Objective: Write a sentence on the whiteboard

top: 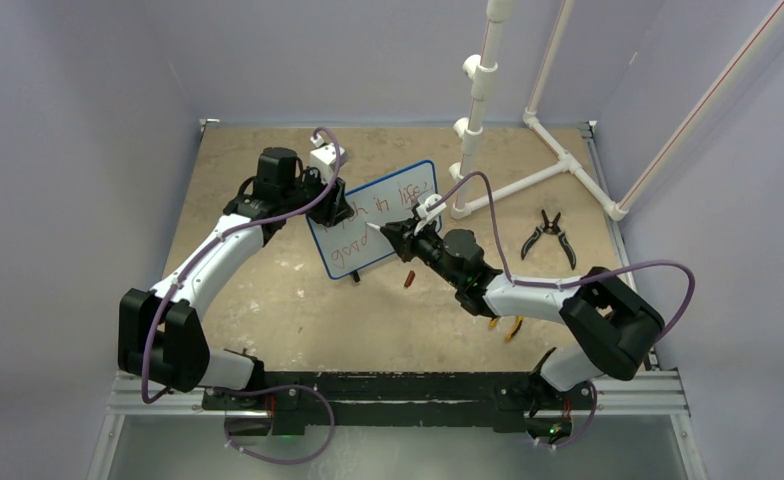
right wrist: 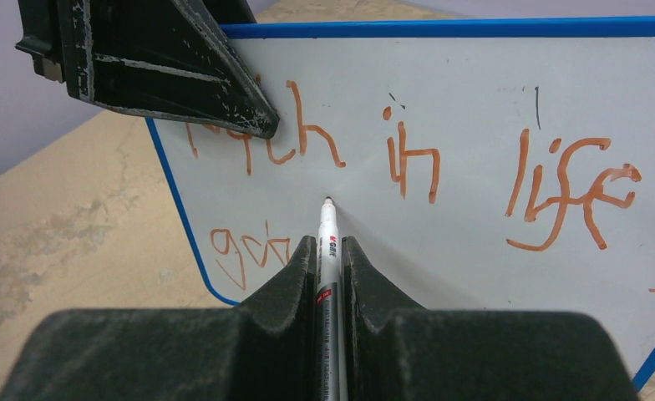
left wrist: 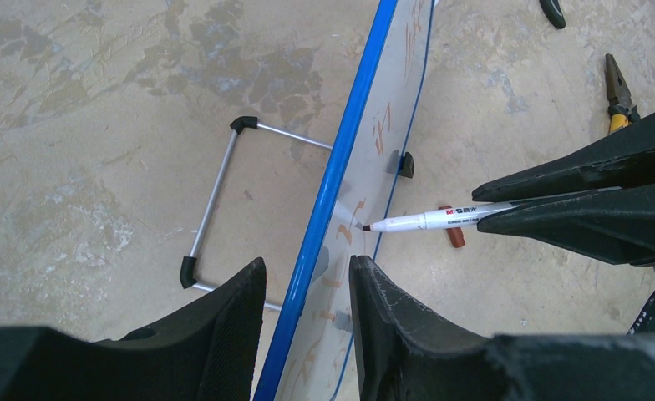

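Annotator: Grip first: your right gripper [right wrist: 328, 242] is pinched narrow on the marker [right wrist: 327, 280], with the barrel running straight out between the fingers.

Operator: Tip where?

Annotator: Dead ahead of you, at the face of the whiteboard [right wrist: 474, 92], in the blank strip between the two lines of the sentence [right wrist: 408, 159]. Touching or just short, can't tell.

Operator: Board position?

Annotator: Upright on the table [top: 268, 310], its long axis crossing your marker axis roughly square. The top line reads across to "life". The lower line shows "go" and a bit more at the left, and the rest is hidden behind your fingers. Blank space lies right of the tip, so I judge you travel right along the board's length and slightly down.

Operator: Left side?

Annotator: Your left gripper [left wrist: 307, 269] straddles the blue rim at the end on your left arm's side, jaws about half apart. Clamped or just bracketing, can't tell. Your right arm is the one at the writing face.
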`<action>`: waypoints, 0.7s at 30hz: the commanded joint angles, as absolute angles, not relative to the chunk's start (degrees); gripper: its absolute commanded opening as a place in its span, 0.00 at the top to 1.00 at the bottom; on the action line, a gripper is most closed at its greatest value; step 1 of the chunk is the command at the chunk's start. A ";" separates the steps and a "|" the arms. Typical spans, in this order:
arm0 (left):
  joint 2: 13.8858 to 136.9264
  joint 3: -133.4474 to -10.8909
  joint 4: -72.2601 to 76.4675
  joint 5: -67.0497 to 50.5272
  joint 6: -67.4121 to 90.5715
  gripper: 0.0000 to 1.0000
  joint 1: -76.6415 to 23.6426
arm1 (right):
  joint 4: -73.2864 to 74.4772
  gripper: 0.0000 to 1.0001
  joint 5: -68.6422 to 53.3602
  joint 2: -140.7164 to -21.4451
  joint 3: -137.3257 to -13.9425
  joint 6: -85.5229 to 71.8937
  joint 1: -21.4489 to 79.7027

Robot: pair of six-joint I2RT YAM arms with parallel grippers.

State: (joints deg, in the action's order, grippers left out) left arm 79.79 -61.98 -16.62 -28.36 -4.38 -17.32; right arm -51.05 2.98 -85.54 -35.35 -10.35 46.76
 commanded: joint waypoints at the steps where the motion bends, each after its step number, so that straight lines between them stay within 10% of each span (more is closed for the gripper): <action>1: 78.93 -61.22 -15.34 -30.39 -5.91 1.00 -17.40 | -52.62 1.00 4.85 -85.60 -37.00 -9.60 46.41; 21: 78.93 -61.22 -14.94 -30.59 -5.80 1.00 -17.40 | -50.67 1.00 3.64 -86.64 -30.79 -13.58 47.02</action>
